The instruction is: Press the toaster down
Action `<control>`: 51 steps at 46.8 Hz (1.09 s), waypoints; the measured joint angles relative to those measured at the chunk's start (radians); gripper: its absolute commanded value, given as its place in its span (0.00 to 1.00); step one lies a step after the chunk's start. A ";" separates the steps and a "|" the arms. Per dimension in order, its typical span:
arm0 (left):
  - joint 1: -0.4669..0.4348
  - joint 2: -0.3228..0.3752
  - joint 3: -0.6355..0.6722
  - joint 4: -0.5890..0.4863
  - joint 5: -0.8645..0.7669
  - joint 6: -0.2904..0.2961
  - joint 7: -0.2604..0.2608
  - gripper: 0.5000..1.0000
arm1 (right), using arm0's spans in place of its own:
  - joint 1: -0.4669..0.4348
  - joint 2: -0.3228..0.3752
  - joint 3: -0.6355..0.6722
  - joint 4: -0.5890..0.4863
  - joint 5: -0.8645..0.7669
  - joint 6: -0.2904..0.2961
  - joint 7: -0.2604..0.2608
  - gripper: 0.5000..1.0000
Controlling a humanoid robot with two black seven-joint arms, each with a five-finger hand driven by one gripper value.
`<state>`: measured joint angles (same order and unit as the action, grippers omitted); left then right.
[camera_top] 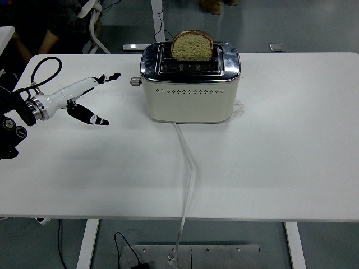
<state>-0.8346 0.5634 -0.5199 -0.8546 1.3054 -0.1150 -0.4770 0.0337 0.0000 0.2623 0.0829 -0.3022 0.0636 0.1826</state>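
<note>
A cream toaster [189, 87] with a chrome top stands at the table's back middle. A slice of brown bread [192, 46] sticks up out of its rear slot. The toaster's lever knob [134, 81] juts from its left end, raised. My left hand [98, 95] is over the table left of the toaster, fingers spread and holding nothing. Its upper fingertips [114, 75] are a short way left of the knob, apart from it. The right arm is out of view.
The toaster's white cord [189, 168] runs from its front over the table's near edge [179, 216]. A person sits at the top left behind the table [56, 25]. A black cable [39, 70] loops over my left forearm.
</note>
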 measured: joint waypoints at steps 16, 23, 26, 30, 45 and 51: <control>-0.012 -0.038 0.014 0.053 0.000 0.000 0.000 1.00 | 0.000 0.000 0.000 0.000 0.000 0.000 0.000 1.00; -0.025 -0.055 0.015 0.057 0.000 0.000 0.000 1.00 | 0.000 0.000 0.000 0.000 0.000 0.000 0.000 1.00; -0.027 -0.057 0.015 0.058 0.000 0.000 0.001 1.00 | 0.000 0.000 0.000 0.000 0.000 0.000 0.000 1.00; -0.029 -0.061 0.015 0.061 0.000 0.000 0.001 1.00 | 0.000 0.000 0.000 0.001 0.000 0.000 0.000 1.00; -0.031 -0.075 0.025 0.079 0.000 0.000 0.002 1.00 | 0.000 0.000 0.000 0.000 0.000 0.000 0.000 1.00; -0.031 -0.076 0.032 0.080 0.000 0.000 0.002 1.00 | 0.000 0.000 0.000 0.000 0.000 -0.001 0.000 1.00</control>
<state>-0.8654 0.4878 -0.4879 -0.7747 1.3054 -0.1150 -0.4755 0.0338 0.0000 0.2623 0.0830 -0.3022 0.0630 0.1825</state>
